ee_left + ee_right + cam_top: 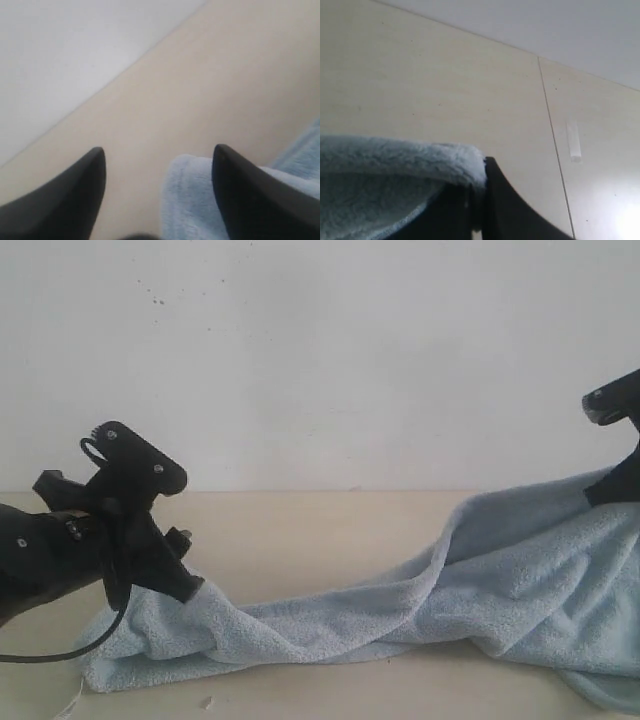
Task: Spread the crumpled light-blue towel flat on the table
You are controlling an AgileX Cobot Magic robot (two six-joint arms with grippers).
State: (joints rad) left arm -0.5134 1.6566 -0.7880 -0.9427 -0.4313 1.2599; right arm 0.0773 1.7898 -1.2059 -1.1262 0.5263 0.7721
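The light-blue towel point(430, 600) lies stretched across the table point(300, 530), bunched into folds at its left end and rising at the right. My left gripper point(190, 585) is in the air over the bunched left end, open. In the left wrist view its fingers stand wide apart, with a fold of the towel point(192, 200) next to one finger and bare table point(200, 90) between them. My right gripper point(612, 490) holds the towel's right edge lifted off the table. In the right wrist view it is shut point(479, 187) on the hemmed edge of the towel point(395, 162).
A white speckled wall point(320, 350) stands behind the table. A small white scrap point(208, 703) lies near the front edge, left of centre. A seam point(550, 135) and a pale strip point(574, 141) mark the table in the right wrist view.
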